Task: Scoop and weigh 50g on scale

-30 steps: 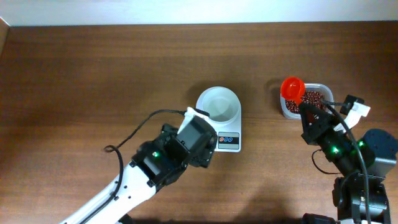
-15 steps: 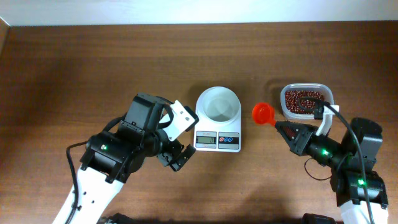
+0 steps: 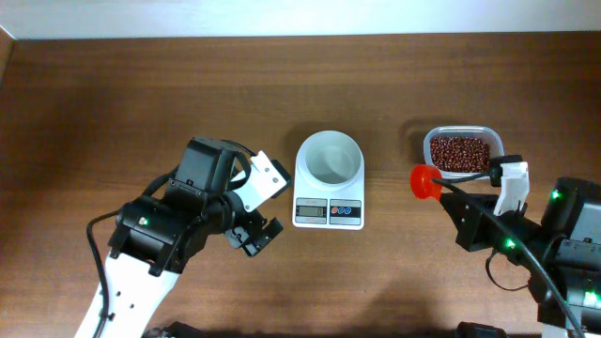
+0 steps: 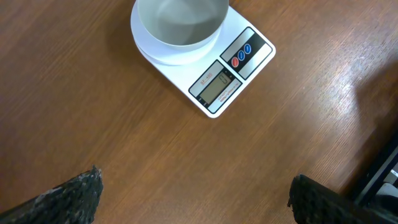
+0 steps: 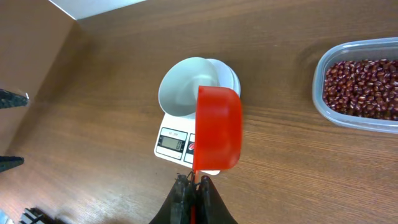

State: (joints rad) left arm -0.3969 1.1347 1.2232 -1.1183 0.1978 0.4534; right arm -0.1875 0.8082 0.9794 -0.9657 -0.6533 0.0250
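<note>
With the bowl (image 3: 330,157) on the scale (image 3: 329,212) empty and the beans (image 3: 459,151) in the tub (image 3: 427,161) right of the scale, scooping seems in hand: the right gripper (image 5: 192,186), clamped on the scoop (image 3: 424,180) just right of the scale, must next load it, while the left gripper (image 3: 259,235) hovers wide and empty, left of the scale.

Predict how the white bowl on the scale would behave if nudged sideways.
The bowl looks empty and thin-walled, so probably light. It seems to sit loose on the scale, so it might slide rather than tip, being wide and low.
</note>
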